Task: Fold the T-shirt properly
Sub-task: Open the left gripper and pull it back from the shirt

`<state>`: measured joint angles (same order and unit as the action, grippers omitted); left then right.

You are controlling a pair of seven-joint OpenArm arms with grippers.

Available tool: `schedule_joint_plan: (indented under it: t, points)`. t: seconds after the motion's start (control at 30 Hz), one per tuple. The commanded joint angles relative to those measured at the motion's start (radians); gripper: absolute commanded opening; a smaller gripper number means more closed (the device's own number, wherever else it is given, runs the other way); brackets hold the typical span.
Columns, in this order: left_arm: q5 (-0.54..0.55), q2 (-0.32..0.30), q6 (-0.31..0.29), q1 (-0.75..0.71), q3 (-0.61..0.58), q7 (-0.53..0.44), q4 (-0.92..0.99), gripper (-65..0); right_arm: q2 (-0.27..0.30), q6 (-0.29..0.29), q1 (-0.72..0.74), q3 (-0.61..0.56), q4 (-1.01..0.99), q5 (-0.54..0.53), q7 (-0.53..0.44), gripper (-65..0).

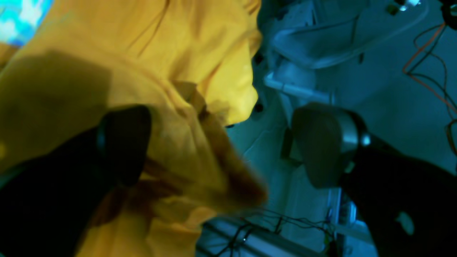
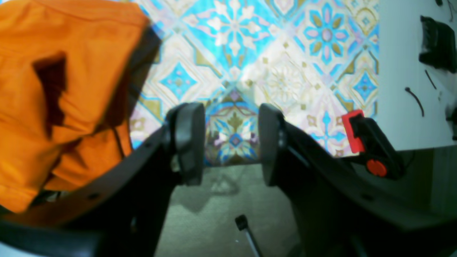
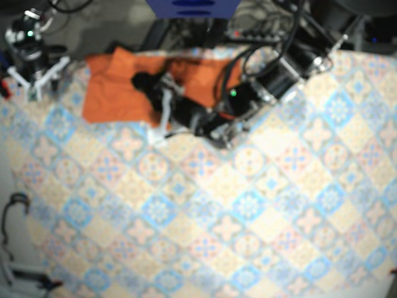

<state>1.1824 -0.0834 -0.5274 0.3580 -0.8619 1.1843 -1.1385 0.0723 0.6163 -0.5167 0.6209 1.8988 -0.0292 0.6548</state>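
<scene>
Left wrist view: the left gripper (image 1: 225, 146) has its fingers spread wide, and the bunched yellow-orange T-shirt (image 1: 142, 53) drapes against one finger.

Right wrist view: the right gripper (image 2: 232, 142) is spread with nothing between its fingers. The T-shirt hangs to the left of it.

Base view: the T-shirt lies mostly flat, with some wrinkles, at the far edge of the patterned table (image 3: 248, 205), with the left arm (image 3: 248, 93) reaching over it.

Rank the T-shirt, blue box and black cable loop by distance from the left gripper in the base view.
1. T-shirt, right under the left gripper, top left of the table.
2. Blue box, beyond the table's top edge.
3. Black cable loop, off the table, lower left.
</scene>
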Motion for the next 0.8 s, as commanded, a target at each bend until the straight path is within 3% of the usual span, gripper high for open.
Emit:
schedule_joint_plan:
  t: [0.0,0.4,0.53,0.77]
  points:
    - [0.021,0.006,-0.009,0.017,-0.003,0.007,-0.013,0.0,0.013,-0.003,-0.003,0.006,0.015,-0.007,-0.019,-40.5]
    - [0.021,0.021,-0.009,0.043,0.002,-0.001,-0.015,0.0,0.013,-0.003,-0.001,0.006,0.015,-0.007,-0.022,-40.5]
    - [0.035,-0.043,-0.010,0.045,0.022,-0.070,-0.047,0.0,0.013,-0.003,0.000,0.006,0.015,-0.007,-0.025,-40.5]
    - [0.031,-0.189,-0.010,0.036,0.214,-0.100,-0.188,0.0,0.013,-0.003,0.020,0.006,-0.003,-0.013,-0.017,-40.5]
